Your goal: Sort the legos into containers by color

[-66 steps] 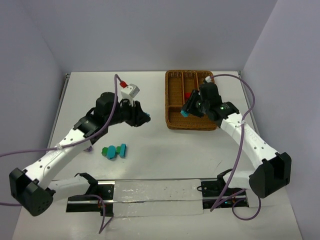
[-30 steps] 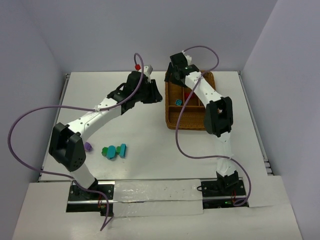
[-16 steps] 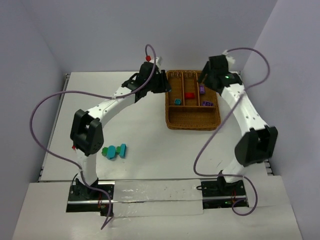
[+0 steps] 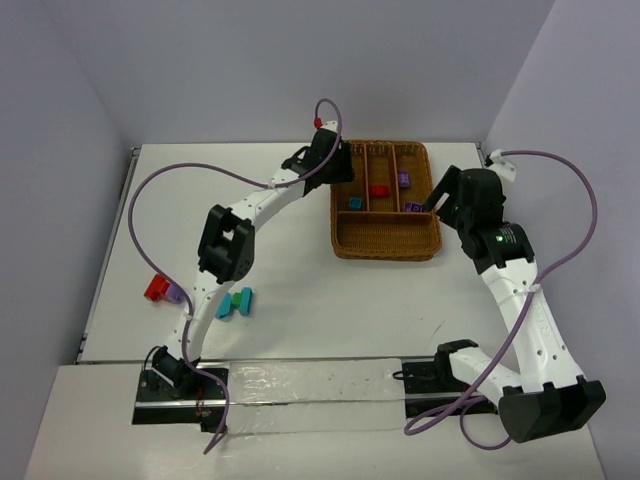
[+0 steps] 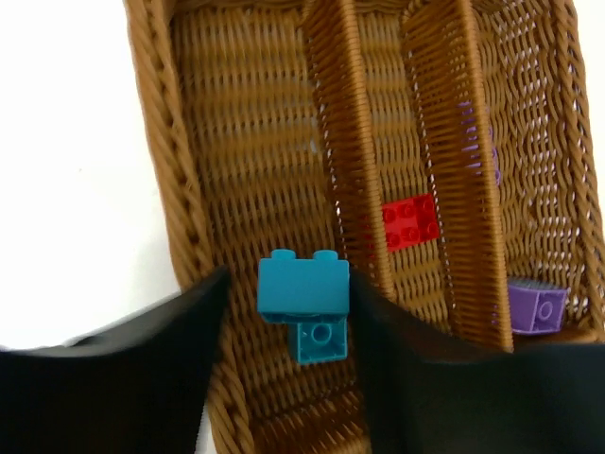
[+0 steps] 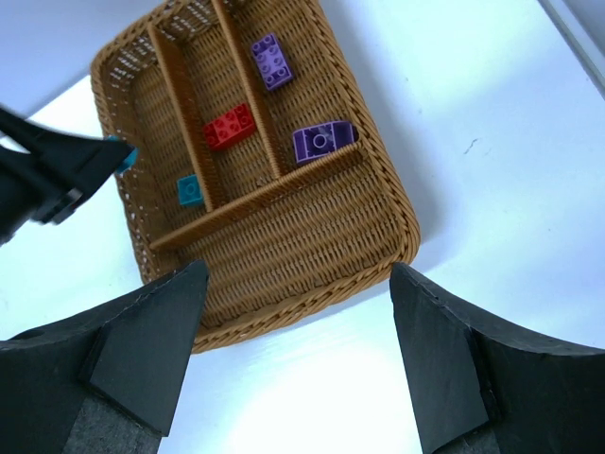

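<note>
- Left wrist view: our left gripper (image 5: pixel 288 288) hangs over the left slot (image 5: pixel 246 142) of the tray (image 5: pixel 151 113). Its jaws are apart. A teal brick (image 5: pixel 302 284) sits between them with a gap on one side, and at most it touches the other finger, so we judge it unclamped.
- Below it a second teal brick (image 5: pixel 323 342) lies on the slot floor, so the colour matches the slot.
- First risk: from this angle the upper brick overlaps the divider (image 5: pixel 333 142). If it falls off-centre, it may hit the divider or the brick beneath. It could then tip into the middle slot, where the red brick (image 5: pixel 411 222) lies.
- Second risk: the brick may cling to the finger it touches and ride out of the tray when we withdraw.
- Our right gripper (image 4: pixel 445 192) hovers by the tray's right edge, jaws wide and holding nothing. Two purple bricks (image 6: pixel 321 142) lie in the slot nearest it.
- Third risk: the unsorted bricks lie just beside the left arm's lower link. These are a red one (image 4: pixel 156 288), a purple one (image 4: pixel 175 294) and a teal-green cluster (image 4: pixel 238 301). A careless retreat could sweep them off their spots.
</note>
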